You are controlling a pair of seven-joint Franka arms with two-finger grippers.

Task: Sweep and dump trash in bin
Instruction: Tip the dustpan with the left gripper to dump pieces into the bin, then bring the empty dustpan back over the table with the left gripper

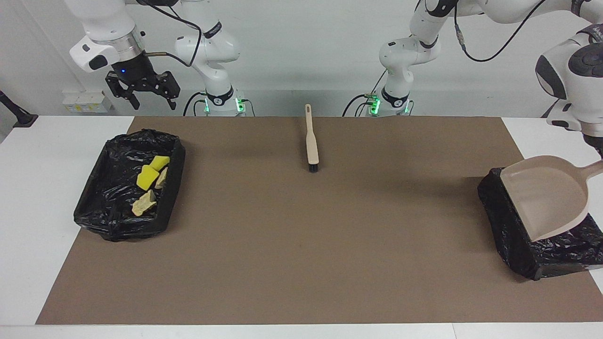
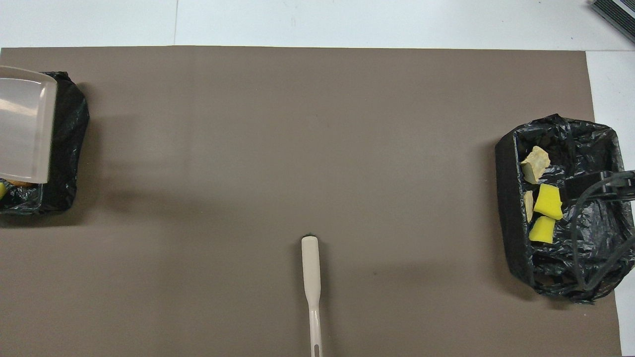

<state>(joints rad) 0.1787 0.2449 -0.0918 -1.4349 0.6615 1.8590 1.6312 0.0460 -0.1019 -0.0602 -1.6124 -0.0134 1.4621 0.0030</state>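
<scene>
Left tool, hidden off-frame, grip can't tell, tilts dustpan [image 1: 546,197] over lined bin [image 1: 518,240] to dump. Right tool [image 1: 143,92] open, idle above other bin [image 1: 94,207] w/ trash [image 1: 147,178]. Brush [image 1: 311,146] mid-counter.

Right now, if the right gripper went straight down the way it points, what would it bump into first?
Probably the bin. The right gripper hangs open, pointing down; the overhead view puts it over the bin holding yellow sponge bits and bread lumps. It would likely meet the black liner or that trash first, though depth is uncertain.
</scene>
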